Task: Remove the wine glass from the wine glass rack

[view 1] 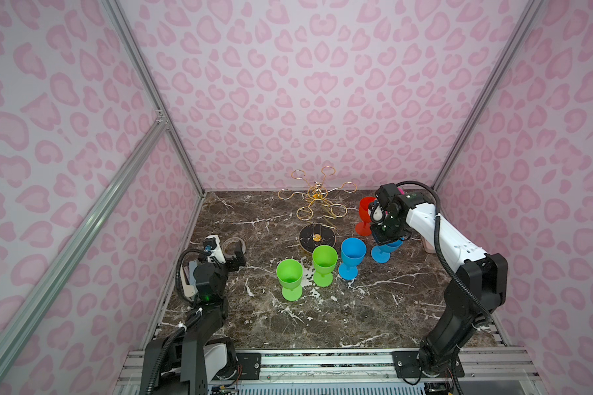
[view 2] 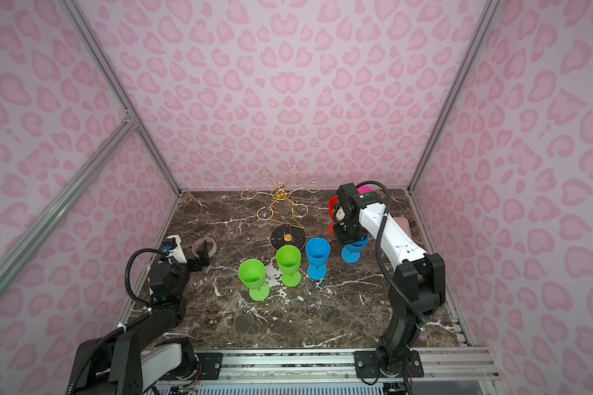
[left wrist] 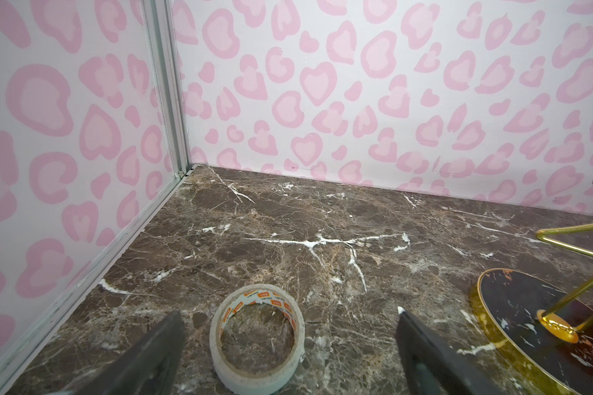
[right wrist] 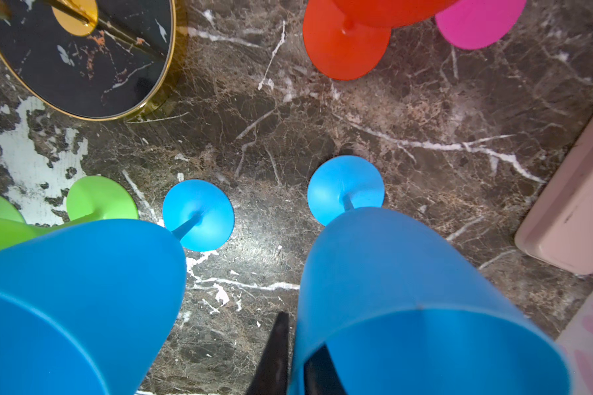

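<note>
Right wrist view has the right gripper (right wrist: 300, 333) astride the rim of a blue glass (right wrist: 408, 273), one finger inside the bowl, one outside, jaws narrow; whether they pinch the wall I cannot tell. The blue glass stands upright, foot on the table (right wrist: 425, 119), at about 4 o'clock from the rack (view 1: 316, 195), whose loops look empty in both top views. Its stem runs straight down from the gripper, so the retreat, I judge, is straight up. The left gripper (left wrist: 288, 312), wide and empty, sits at 8 o'clock, well apart.
</note>
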### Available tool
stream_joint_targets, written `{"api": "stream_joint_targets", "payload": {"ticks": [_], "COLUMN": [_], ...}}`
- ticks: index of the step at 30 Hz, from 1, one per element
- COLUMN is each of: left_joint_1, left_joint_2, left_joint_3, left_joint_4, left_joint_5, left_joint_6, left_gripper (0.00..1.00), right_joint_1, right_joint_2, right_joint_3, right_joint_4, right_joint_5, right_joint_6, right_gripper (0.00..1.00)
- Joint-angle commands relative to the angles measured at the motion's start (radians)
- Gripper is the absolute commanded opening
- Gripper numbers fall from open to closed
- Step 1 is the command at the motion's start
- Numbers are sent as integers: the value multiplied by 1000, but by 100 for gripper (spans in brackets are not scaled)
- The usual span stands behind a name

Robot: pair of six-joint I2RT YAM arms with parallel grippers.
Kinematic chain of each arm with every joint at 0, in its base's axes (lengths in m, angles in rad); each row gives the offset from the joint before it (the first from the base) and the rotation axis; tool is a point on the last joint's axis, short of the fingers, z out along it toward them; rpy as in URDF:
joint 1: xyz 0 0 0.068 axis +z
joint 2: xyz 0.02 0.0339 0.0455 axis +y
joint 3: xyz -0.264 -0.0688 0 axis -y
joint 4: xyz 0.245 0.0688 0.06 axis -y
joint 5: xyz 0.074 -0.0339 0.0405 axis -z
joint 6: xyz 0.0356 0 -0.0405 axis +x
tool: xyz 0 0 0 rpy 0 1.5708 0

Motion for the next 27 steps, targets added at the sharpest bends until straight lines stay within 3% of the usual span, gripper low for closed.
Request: {"api": "stream_joint_targets", "payload": {"ticks": [1, 7, 13, 15, 17, 23, 27], "left_joint_1": [-1, -1, -1, 0, -1, -1, -1], "left_joint_2": [-3, -3, -8, -10, -11, -14, -15], "left_joint_3": [10, 9, 1, -4, -6, -16, -20], "left_joint_4": [15, 15, 30, 40, 47, 75, 87], "left_joint_5": [8, 8, 15, 23, 34, 51, 59], "left_joint_6": [13, 13, 15, 15, 17, 20, 21], "left_gripper": [97, 97, 97, 97, 97, 97, 97], "right_joint_1": [1, -6, -37, -61, -103, -264, -307], "right_joint_2": [-6, -68, -220, -292, -391, -630, -692], "right_joint_3": [22, 69, 40, -22, -124, -473, -598], "right_joint_4": [0, -2, 95, 177, 317, 688, 812], "right_joint_5": [-20, -55, -64, -44, -27, 33, 107], "right_joint_6": [-7, -5, 23, 42, 66, 104, 116], "right_gripper": [21, 39, 58, 72, 98, 98, 98]}}
